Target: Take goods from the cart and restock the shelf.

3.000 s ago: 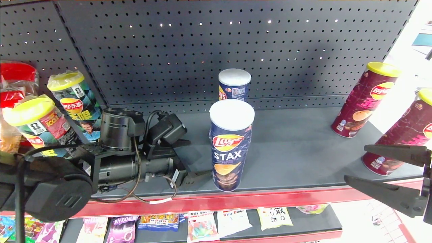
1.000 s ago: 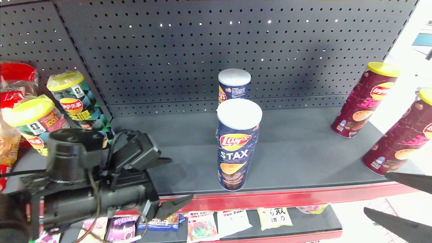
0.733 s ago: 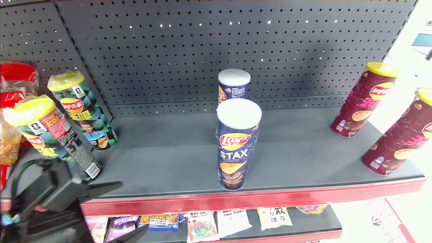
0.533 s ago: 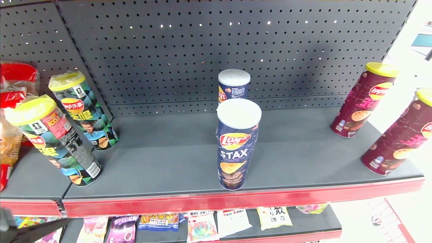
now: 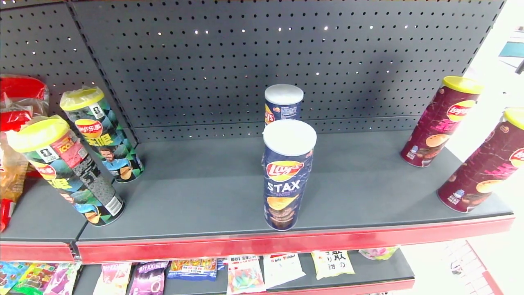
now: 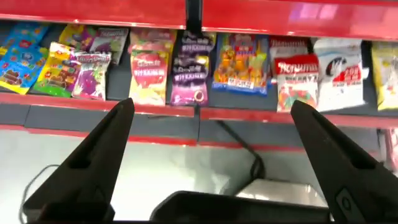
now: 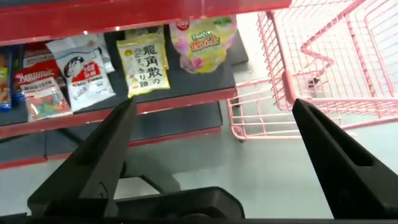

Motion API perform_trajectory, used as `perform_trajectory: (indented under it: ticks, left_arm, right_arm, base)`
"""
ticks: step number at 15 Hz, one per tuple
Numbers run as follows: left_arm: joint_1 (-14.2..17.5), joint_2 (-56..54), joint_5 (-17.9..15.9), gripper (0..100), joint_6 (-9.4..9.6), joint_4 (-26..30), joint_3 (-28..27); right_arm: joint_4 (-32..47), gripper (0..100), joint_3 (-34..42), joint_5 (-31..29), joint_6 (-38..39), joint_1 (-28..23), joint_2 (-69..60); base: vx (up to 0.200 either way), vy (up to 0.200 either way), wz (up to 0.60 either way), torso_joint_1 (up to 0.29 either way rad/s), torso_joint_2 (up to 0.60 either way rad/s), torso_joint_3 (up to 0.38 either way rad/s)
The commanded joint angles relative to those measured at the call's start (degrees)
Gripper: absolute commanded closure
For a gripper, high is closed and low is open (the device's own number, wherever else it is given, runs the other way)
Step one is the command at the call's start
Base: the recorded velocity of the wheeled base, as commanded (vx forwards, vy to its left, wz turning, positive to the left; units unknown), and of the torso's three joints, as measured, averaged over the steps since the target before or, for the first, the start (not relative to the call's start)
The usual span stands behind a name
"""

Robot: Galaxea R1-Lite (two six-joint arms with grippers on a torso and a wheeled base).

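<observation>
On the grey shelf (image 5: 204, 192) a dark blue chip can (image 5: 287, 174) with a white lid stands near the front edge, and a second blue can (image 5: 283, 103) stands behind it at the back wall. My left gripper (image 6: 211, 118) is open and empty, low down, facing the lower shelf's snack bags (image 6: 186, 68). My right gripper (image 7: 211, 115) is also open and empty, facing the lower shelf's bags (image 7: 144, 65) and the pink wire cart (image 7: 323, 68) beside the shelf.
Two green-patterned cans with yellow lids (image 5: 61, 168) (image 5: 100, 133) stand at the shelf's left, two maroon cans (image 5: 442, 121) (image 5: 485, 164) at its right. Red-packaged goods (image 5: 16, 106) sit at the far left. A red strip (image 5: 286, 241) edges the shelf; a perforated panel backs it.
The left arm let go of the front blue can, drew back and dropped out of the head view at the lower left. The right gripper sank out of it at the lower right.
</observation>
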Motion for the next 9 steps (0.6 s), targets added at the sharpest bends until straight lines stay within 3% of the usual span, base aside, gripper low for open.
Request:
perform_trajectory:
  ticks: [1, 3, 5, 7, 8, 9]
  left_arm:
    - [-0.86, -8.8, -1.5, 0, 0.49, 0.25, 0.94]
    - [-1.3, -11.43, -0.8, 0, 2.25, -0.02, 0.59]
    - [-1.3, -11.34, -0.36, 0, 4.01, -3.44, 0.68]
    - [-1.3, -11.34, 0.35, 0, 4.1, -5.9, 4.2]
    - [-1.39, -11.43, 0.17, 0, 4.1, -17.07, 11.14]
    - [-1.39, -11.43, -0.62, 0, 4.1, -22.87, 13.95]
  right_arm:
    - [-0.78, 0, 7.95, 3.21, -0.91, -0.14, -13.65]
    - [-4.47, 0, 9.53, 6.73, -1.35, 3.2, -17.61]
    - [-12.56, 0, 13.83, 9.72, -4.6, 3.2, -19.37]
    - [-23.99, 0, 20.78, 9.63, -5.74, 3.2, -19.37]
    - [-36.55, 0, 26.49, 9.28, -3.9, 3.11, -19.37]
    - [-34.53, 0, 26.49, 9.28, -3.63, 3.11, -19.45]
  base:
    - [0.0, 0.0, 0.0, 0.0, 0.0, 0.0]
    - [0.0, 0.0, 0.0, 0.0, 0.0, 0.0]
    - [0.0, 0.0, 0.0, 0.0, 0.0, 0.0]
    - [0.0, 0.0, 0.0, 0.0, 0.0, 0.0]
    - [0.0, 0.0, 0.0, 0.0, 0.0, 0.0]
    - [0.0, 0.0, 0.0, 0.0, 0.0, 0.0]
